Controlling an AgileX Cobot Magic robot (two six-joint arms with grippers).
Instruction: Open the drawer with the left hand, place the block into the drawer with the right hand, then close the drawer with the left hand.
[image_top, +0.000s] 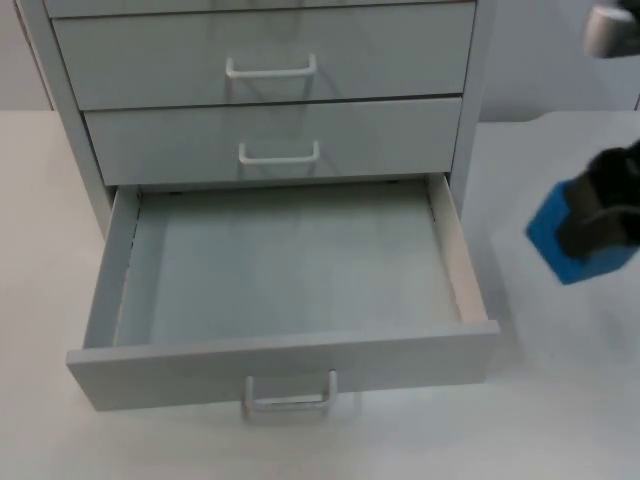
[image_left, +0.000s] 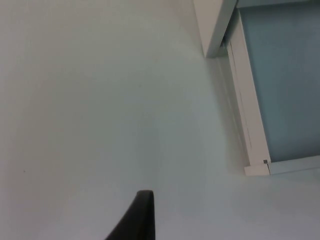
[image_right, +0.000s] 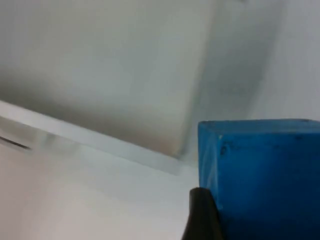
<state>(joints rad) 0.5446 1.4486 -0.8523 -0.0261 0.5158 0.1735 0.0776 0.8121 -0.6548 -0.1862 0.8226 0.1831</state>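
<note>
While the white table (image_top: 560, 420) carries the grey drawer cabinet (image_top: 270, 90), its bottom drawer (image_top: 285, 290) stands pulled fully out, floor bare, its handle (image_top: 290, 398) facing front. Off the drawer's right side, above the table, my right gripper (image_top: 590, 225) clamps the blue block (image_top: 552, 232); my right wrist view shows the block (image_right: 260, 175) against one fingertip (image_right: 202, 217). My left gripper waits over the table beside the drawer's left wall (image_left: 248, 125), one fingertip (image_left: 140, 220) visible; whether it is spread, I cannot tell.
</note>
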